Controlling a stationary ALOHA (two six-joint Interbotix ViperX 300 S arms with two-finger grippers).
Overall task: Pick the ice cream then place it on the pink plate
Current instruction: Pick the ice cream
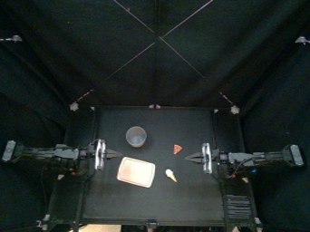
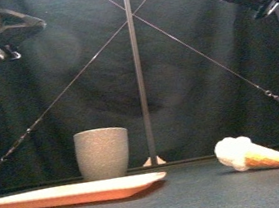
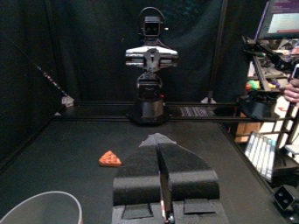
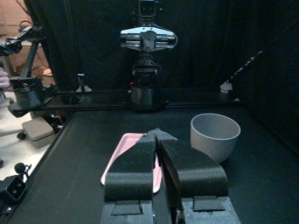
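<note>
your left gripper and right gripper sit at opposite sides, jaws pressed together on nothing. the pink tray lies front-centre, with the grey cup behind it. the ice cream lies on its side just right of the tray, not touching it. your front view misses the small red wedge.

Left pincer and right pincer are black-jawed, on jointed black arms with silver cross-plates.

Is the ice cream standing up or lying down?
Lying down. The ice cream rests on its side on the table, with its cone flat along the surface. It is beside the pink plate, not on it.
</note>
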